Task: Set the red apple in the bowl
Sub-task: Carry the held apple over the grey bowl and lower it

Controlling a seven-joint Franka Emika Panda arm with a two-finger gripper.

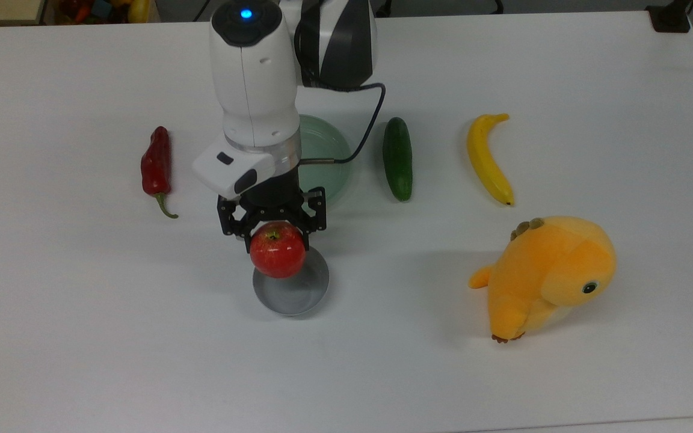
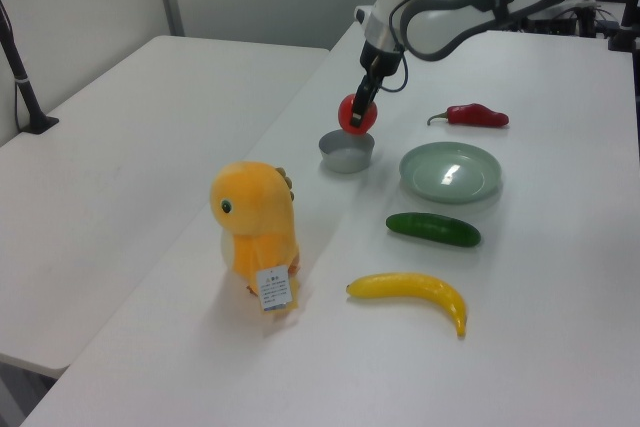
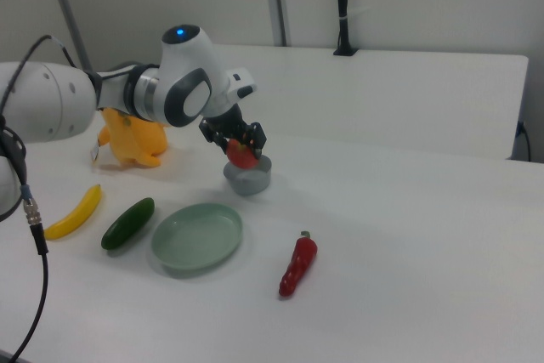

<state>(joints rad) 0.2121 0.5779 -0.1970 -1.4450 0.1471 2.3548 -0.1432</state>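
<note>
White table [image 1: 82, 337] carries everything. Arm [image 1: 254, 78] reaches in from 12 o'clock in the top view, wrist pointing down. Orange plush toy [image 1: 548, 276] stands at 4 o'clock of centre, well apart from the rest. Pale green plate [image 1: 331, 156] is at 12 o'clock of the bowl, partly hidden by the arm. Banana [image 1: 488, 157] lies at 11 o'clock of the plush, cucumber [image 1: 397, 157] at 3 o'clock of the plate, red chilli [image 1: 156, 165] at 9 o'clock of the plate. Grey bowl [image 1: 295, 294] is near table centre. Gripper [image 1: 274, 236] has its fingers clamped on either side of the red apple [image 1: 278, 249], stem dimple up. Apple hangs over the bowl's 11 o'clock rim in the top view; left view shows apple [image 2: 357, 114] above bowl [image 2: 346, 151], not inside. Right view: apple [image 3: 242, 155] just over bowl [image 3: 247, 178]; can't tell if touching the rim.
</note>
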